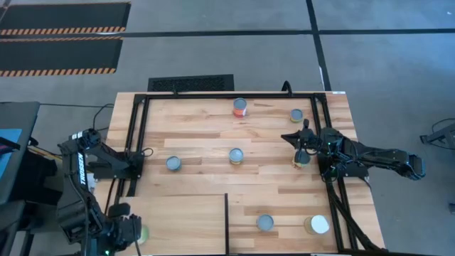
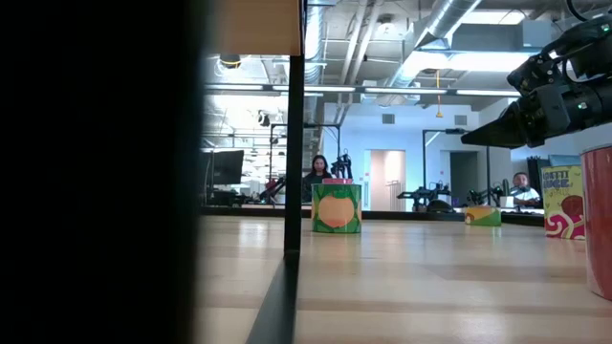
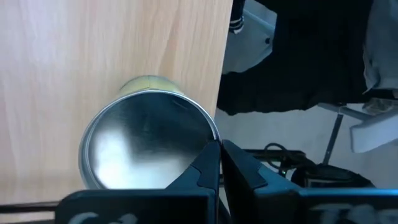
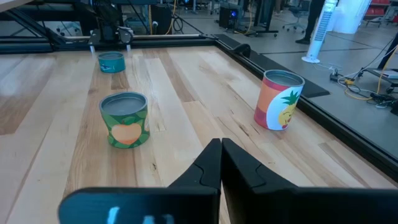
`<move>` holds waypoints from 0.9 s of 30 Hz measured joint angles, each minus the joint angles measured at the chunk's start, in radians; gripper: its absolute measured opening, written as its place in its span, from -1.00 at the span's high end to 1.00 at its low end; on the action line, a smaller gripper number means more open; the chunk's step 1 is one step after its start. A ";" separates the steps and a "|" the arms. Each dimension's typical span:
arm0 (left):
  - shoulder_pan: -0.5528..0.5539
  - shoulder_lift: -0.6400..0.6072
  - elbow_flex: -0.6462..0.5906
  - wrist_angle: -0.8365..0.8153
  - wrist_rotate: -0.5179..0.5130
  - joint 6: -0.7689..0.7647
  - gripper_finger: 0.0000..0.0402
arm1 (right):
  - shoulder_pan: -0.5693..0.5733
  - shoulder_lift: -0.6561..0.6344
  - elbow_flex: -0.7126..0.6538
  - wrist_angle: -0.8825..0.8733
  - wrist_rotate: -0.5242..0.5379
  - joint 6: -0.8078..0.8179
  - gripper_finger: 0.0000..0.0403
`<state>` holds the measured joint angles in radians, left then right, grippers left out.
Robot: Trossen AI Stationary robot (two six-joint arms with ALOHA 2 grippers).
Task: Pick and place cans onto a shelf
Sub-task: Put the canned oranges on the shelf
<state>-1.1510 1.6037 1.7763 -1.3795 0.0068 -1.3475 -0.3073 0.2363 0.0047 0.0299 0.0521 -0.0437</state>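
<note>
My left gripper (image 3: 219,163) is shut at the table's near left corner (image 1: 131,231). It is right beside a yellow-green can with a silvery top (image 3: 149,140), which stands on the pale shelf panel (image 1: 178,224) at the panel's left edge (image 1: 143,233). My right gripper (image 4: 221,163) is shut and empty at the table's right side (image 1: 288,137), pointing toward the left. A can (image 1: 301,161) stands just under its body, partly hidden. Other cans stand on the tabletop: a green one (image 4: 124,118), a red-orange one (image 4: 278,99) and a teal one (image 4: 112,61). My left gripper has its shut fingertips (image 3: 211,152) at the rim of the can's silvery top (image 3: 202,127), on the side next to the shelf's edge. I cannot tell whether they touch it. The can stands upright on the shelf.
More cans stand at the far right (image 1: 296,114) and near the front edge (image 1: 265,222), among them a wide white-topped one (image 1: 318,225). The shelf's dark divider (image 1: 226,220) stands upright on its right edge. A black frame (image 1: 142,107) borders the table. People sit in the room beyond (image 2: 318,168).
</note>
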 joint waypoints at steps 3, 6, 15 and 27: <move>0.000 0.000 0.000 0.003 0.032 -0.024 1.00 | 0.000 0.000 0.000 0.000 0.000 0.000 0.86; 0.000 0.000 0.000 0.026 0.046 -0.037 1.00 | 0.000 0.000 0.000 0.000 0.000 0.000 0.85; -0.003 0.000 0.000 0.062 0.049 -0.054 1.00 | 0.000 0.000 0.000 0.000 0.000 0.000 0.85; -0.005 0.000 0.000 0.035 0.037 -0.097 1.00 | 0.000 0.000 0.000 0.000 0.000 0.000 0.86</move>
<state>-1.1561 1.6035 1.7763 -1.3442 0.0437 -1.4441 -0.3077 0.2359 0.0044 0.0299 0.0521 -0.0437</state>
